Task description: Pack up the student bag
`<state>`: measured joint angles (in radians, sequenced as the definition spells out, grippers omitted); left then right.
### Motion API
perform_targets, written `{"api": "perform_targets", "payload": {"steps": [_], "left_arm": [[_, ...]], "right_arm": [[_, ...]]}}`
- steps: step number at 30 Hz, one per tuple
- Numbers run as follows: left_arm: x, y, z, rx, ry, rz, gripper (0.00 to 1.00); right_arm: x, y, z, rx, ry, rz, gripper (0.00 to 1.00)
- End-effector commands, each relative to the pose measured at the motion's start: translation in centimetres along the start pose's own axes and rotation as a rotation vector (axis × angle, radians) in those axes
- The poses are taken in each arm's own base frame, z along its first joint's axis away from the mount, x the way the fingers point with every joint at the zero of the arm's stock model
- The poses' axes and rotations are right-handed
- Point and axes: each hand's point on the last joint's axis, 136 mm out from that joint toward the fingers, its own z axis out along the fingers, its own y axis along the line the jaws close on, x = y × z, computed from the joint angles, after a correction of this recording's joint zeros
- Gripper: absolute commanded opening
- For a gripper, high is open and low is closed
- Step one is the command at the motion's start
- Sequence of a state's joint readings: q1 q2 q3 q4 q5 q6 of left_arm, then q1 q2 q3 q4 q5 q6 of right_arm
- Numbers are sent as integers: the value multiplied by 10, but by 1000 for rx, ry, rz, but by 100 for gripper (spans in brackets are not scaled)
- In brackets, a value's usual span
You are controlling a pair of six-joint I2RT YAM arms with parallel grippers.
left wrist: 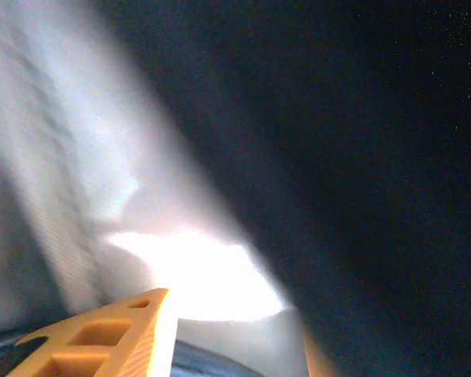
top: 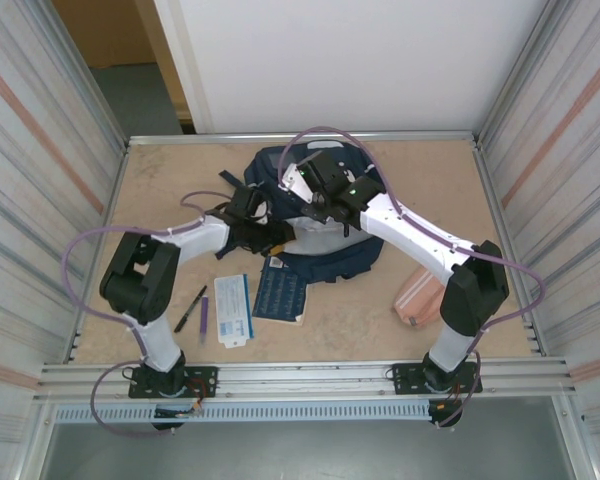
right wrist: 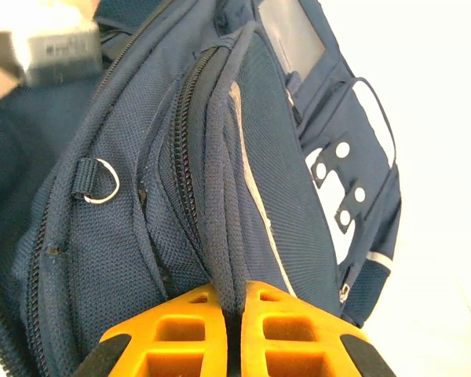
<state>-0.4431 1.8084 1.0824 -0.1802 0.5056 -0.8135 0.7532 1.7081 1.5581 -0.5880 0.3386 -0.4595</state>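
Fingers [right wrist: 180,334] tight on student bag [right wrist: 282,196] seam

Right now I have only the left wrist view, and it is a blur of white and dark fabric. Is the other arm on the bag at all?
Observer: Yes. The right gripper is shut on a fabric ridge of the student bag, beside a zipper.
Operator: Where does my arm sit?
Observer: From above, the left gripper is at the bag's left side, low against the fabric.
Operator: What lies outside the bag?
Observer: A black pen, a purple pen, a pale blue booklet and a navy booklet lie on the table in front of it.
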Motion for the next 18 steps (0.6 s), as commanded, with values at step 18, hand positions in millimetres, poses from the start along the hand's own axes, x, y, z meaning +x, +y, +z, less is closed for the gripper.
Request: {"api": "perform_targets", "payload": {"steps": [18], "left_arm": [[-81,13,-35,-81,-72,91,47]], "right_arm": [[-24,-70,-21,232,-93,118,0]]}}
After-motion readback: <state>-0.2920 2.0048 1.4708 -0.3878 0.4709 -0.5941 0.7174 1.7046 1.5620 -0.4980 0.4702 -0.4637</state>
